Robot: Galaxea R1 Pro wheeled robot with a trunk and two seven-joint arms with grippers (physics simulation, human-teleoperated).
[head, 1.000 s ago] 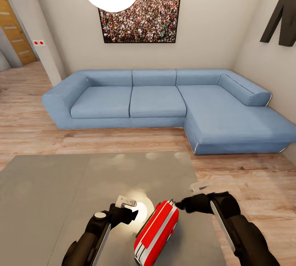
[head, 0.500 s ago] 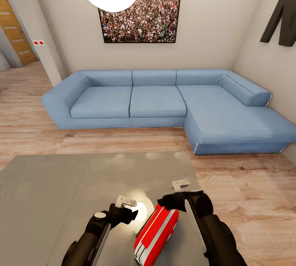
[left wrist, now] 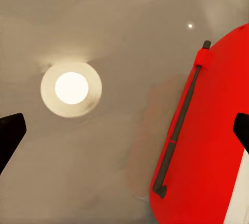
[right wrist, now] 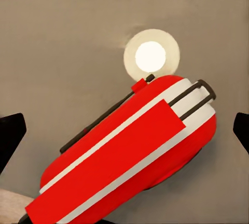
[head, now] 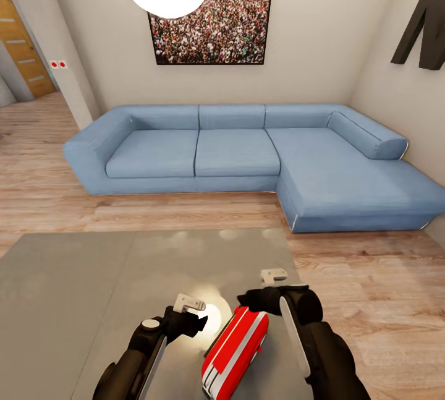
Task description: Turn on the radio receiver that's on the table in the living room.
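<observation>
Head view puts the radio at 6 o'clock on the table, lying slanted, with the sofa at 12. The right gripper hovers over its far end, jaws spread wide around nothing; the left gripper hangs at the radio's 9 o'clock, equally released. A careless downward press could skid the radio across the glossy top.

Right tool now above radio receiver
</observation>
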